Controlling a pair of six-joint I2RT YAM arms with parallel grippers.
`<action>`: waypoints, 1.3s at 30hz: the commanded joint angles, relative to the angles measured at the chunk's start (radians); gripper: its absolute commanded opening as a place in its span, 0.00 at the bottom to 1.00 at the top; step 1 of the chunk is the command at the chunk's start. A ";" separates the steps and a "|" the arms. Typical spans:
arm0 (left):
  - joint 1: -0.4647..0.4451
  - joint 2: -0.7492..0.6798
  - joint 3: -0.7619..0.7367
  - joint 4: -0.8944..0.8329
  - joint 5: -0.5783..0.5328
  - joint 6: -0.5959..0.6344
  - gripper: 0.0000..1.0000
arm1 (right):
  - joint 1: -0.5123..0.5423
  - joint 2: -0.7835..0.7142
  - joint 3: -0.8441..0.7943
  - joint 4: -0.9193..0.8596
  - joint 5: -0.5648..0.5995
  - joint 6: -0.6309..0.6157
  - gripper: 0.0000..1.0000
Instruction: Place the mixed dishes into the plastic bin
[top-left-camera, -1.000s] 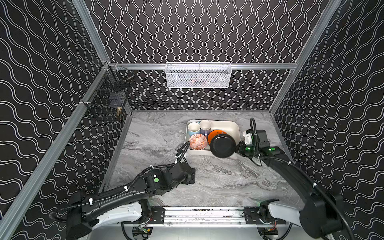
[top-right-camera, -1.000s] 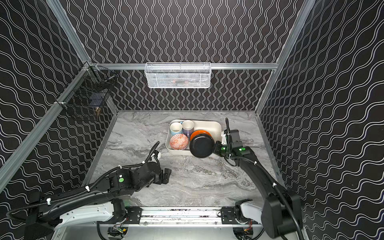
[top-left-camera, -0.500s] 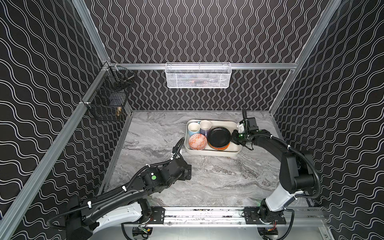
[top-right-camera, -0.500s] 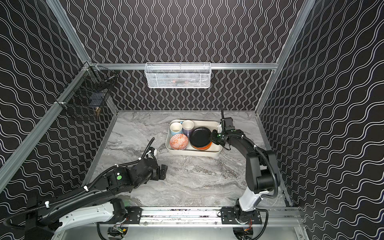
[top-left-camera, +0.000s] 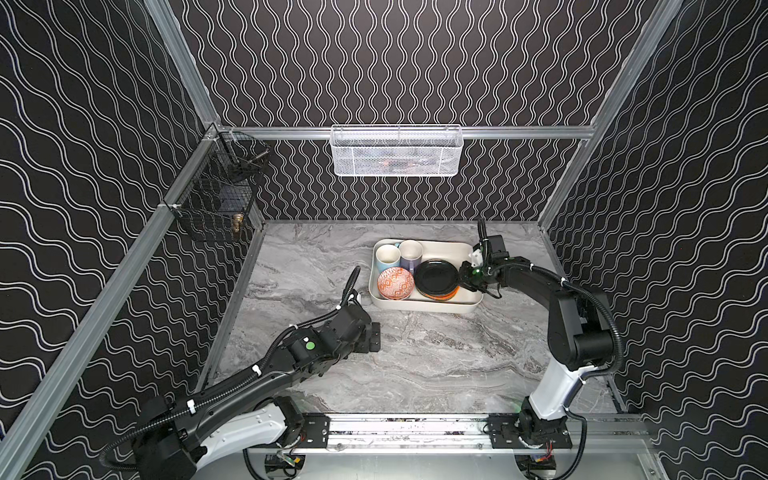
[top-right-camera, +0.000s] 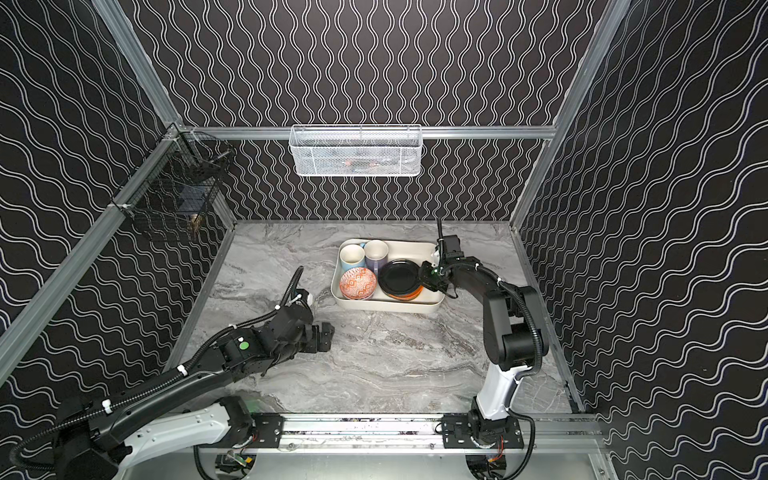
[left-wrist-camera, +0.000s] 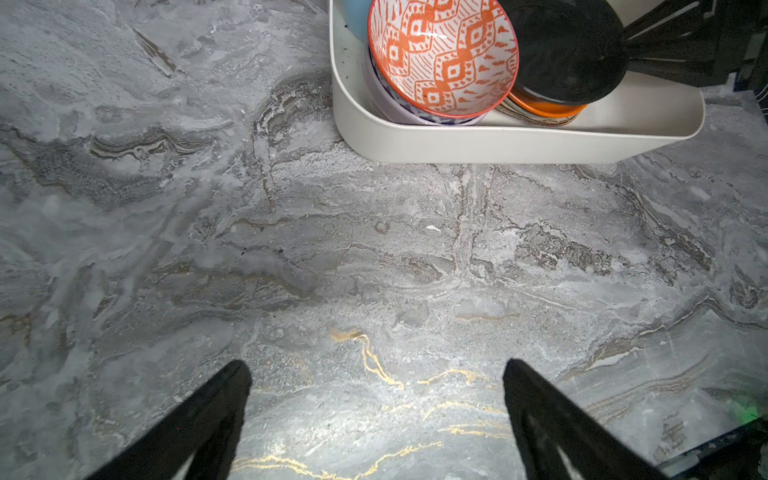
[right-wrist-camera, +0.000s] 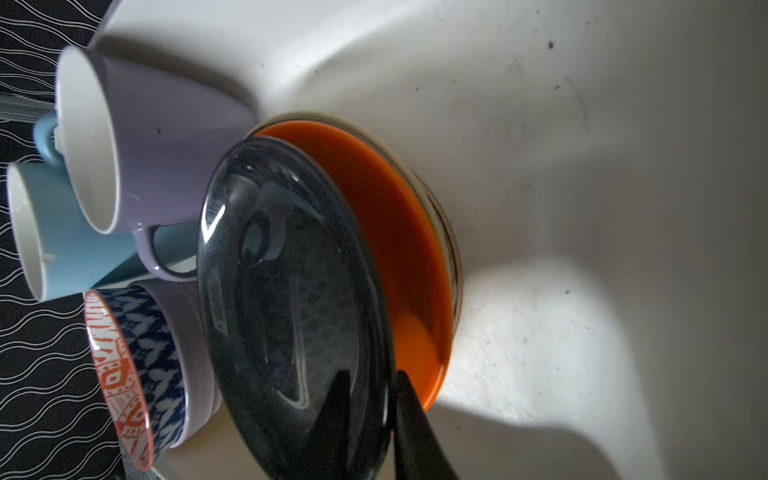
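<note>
We see bare table (top-left-camera: 436, 357) in front of the bin (top-left-camera: 424, 308). Mugs (top-left-camera: 388, 257), bowl (top-left-camera: 395, 283) and plates (top-left-camera: 436, 276) crowd its left; its far right corner seems free.

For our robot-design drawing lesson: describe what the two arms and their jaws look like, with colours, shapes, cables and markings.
The left arm and right arm are alike: black rounded links on a white base segment, on a silver rail. Black ribbed cables loop alongside, fastened with white ties. Each shows a green spot near the wrist. The jaws are black, tapering.
</note>
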 joint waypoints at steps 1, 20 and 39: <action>0.005 -0.003 -0.005 0.024 0.011 0.016 0.99 | -0.002 0.012 0.015 -0.011 0.011 -0.025 0.30; 0.033 0.046 0.001 0.043 0.048 0.031 0.98 | -0.007 -0.023 0.022 -0.063 0.117 -0.051 0.33; 0.278 0.179 0.082 0.098 0.017 0.019 0.99 | -0.046 -0.450 -0.020 -0.156 0.535 -0.128 0.99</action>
